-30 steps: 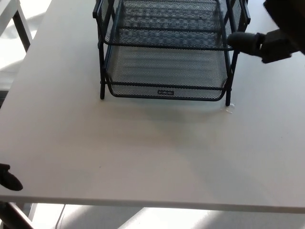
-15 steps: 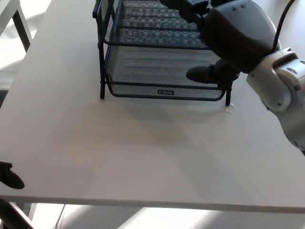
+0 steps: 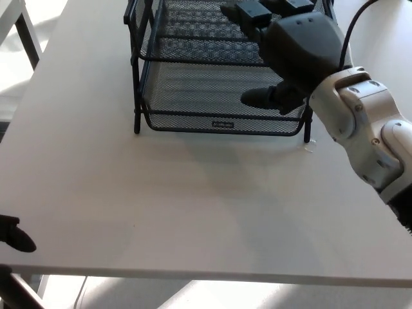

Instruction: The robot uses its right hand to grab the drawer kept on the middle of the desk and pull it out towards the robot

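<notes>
Head view: the black mesh drawer [image 3: 222, 96] sits at twelve o'clock on the pale surface [image 3: 193, 206], its lowest tray facing the robot with a small label on the front rail; the right hand [image 3: 290, 58] reaches in from two o'clock and hangs over the tray's right half, placed there, I judge, to hook the front rail for the pull; its fingers [image 3: 248, 14] are spread apart and grip nothing, the thumb jutting toward nine o'clock just above the lower tray; whether any digit touches mesh I cannot tell; the left hand [image 3: 14, 235] barely shows at eight o'clock, its state unreadable.
</notes>
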